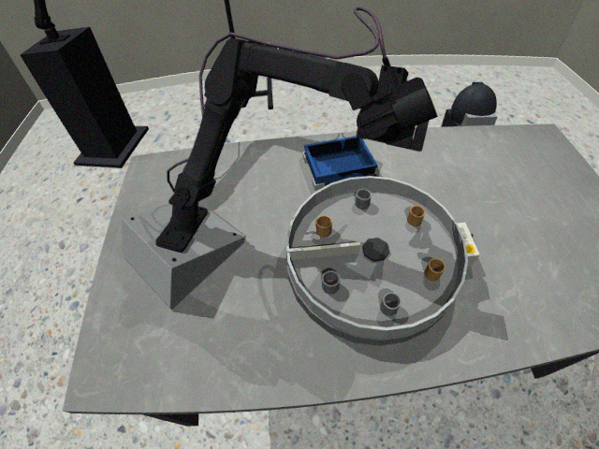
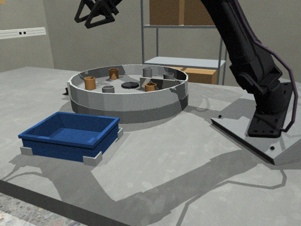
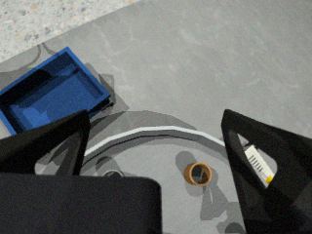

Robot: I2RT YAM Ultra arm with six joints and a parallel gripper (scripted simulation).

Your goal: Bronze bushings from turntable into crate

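Observation:
The turntable (image 1: 382, 333) (image 2: 136, 103) (image 3: 161, 129) carries three bronze bushings: one at back right (image 1: 415, 217) (image 2: 90, 84) (image 3: 187, 175), one at right (image 1: 433, 272) (image 2: 113, 75) and one at left (image 1: 324, 232) (image 2: 151, 88). Three steel bushings stand there too: one at the back (image 1: 362, 201) (image 2: 108, 90), one at front left (image 1: 330, 285) and one at the front (image 1: 390, 308) (image 2: 147, 73). The blue crate (image 2: 58, 149) (image 3: 88, 72) is empty. My gripper (image 2: 82, 23) (image 3: 155, 117) is open and empty, high above the turntable's back side. In the wrist view the back-right bronze bushing shows between the fingers, lower down.
A pale divider (image 1: 326, 250) crosses the turntable from its left rim towards the dark hub (image 1: 375, 249). The turntable's raised rim stands close to the crate. A white label plate (image 1: 467, 238) sits outside the right rim. Pale corner brackets (image 2: 92, 159) hold the crate's base.

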